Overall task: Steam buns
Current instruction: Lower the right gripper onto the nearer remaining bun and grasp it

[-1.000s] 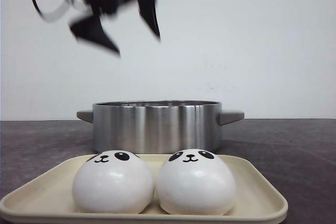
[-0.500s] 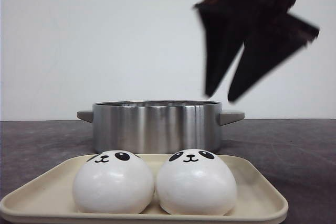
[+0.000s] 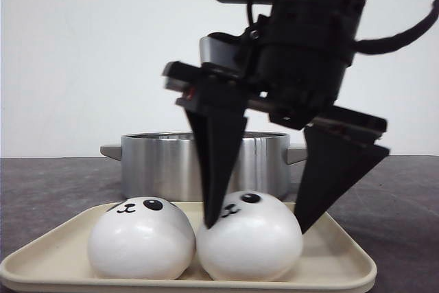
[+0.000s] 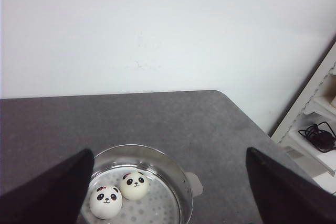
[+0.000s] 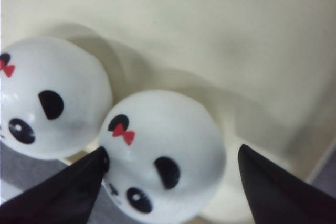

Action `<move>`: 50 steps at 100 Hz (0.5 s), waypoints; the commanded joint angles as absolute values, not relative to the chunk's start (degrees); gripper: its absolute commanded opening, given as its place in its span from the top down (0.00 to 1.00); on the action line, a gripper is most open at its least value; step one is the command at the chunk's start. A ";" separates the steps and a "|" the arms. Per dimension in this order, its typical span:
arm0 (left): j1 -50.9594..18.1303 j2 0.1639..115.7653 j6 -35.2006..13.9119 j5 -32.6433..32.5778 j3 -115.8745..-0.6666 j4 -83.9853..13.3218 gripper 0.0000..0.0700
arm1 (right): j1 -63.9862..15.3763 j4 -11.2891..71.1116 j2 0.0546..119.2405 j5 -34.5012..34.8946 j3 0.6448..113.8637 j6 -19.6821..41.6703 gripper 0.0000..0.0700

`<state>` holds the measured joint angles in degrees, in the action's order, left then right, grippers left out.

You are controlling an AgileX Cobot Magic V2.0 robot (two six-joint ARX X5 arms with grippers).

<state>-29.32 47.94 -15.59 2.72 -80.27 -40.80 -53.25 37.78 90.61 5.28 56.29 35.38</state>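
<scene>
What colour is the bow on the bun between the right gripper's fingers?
Red bow, clearest in the right wrist view.

The two buns on the tray [image 3: 343,262] touch each other, and one finger sits in the seam between them. The right bun [image 3: 250,245] has free tray on its outer side.

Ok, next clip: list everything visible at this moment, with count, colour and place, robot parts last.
buns on tray: two, white with panda faces, side by side, touching
buns in pot: two, white, on the perforated insert
tray: one, cream, front of table
pot: one, steel, behind tray
table: one, dark grey
cables: black, on a white shelf beside the table
right gripper: black, open, fingers straddling the right tray bun
left gripper: black, open, above the pot
</scene>
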 commanded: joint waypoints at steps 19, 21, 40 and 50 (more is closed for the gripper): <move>-30.46 48.49 -14.59 2.57 -81.23 -41.34 0.22 | -54.08 37.28 94.41 4.21 56.88 37.98 0.98; -30.63 48.49 -14.59 2.57 -81.23 -41.32 0.22 | -54.28 37.08 94.41 3.86 56.88 37.93 1.00; -32.10 48.49 -14.48 2.57 -81.23 -41.34 0.22 | -55.40 36.36 91.81 1.52 59.22 37.93 0.99; -32.38 48.34 -14.37 2.55 -81.23 -41.23 0.22 | -56.86 37.80 88.18 1.63 63.83 37.69 0.99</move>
